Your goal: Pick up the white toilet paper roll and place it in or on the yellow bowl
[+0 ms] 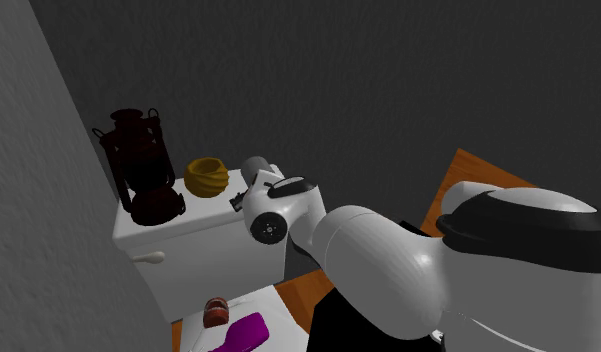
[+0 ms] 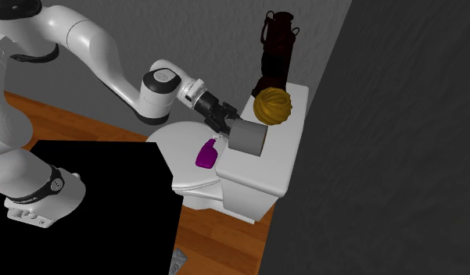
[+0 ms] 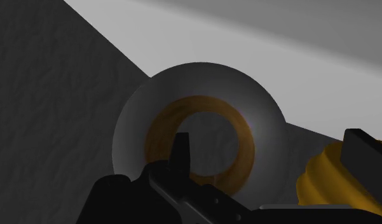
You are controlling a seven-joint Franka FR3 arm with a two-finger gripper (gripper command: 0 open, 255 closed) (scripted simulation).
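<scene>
Toilet paper roll point(image 2: 249, 138), drawn grey with a brown core, lay at the corner of a white toilet tank point(image 2: 281, 156), its open end turned toward the black gripper point(image 2: 225, 123) of a white arm point(image 2: 92, 43). Seen from the wrist, the gripper point(image 3: 272, 133) stood spread wide. One finger point(image 3: 182, 153) hung before the hole of the core and the other sat out past the rim on the bowl's side, neither plainly pressing the roll point(image 3: 135, 127). Whether the roll rested on the tank lid or hung just above it could not be told. Just beside it on the lid stood the yellow bowl point(image 2: 272, 106), ribbed and round, and behind that a dark red lantern point(image 2: 276, 47). A purple bottle point(image 2: 208, 153) lay on the closed toilet seat below.
</scene>
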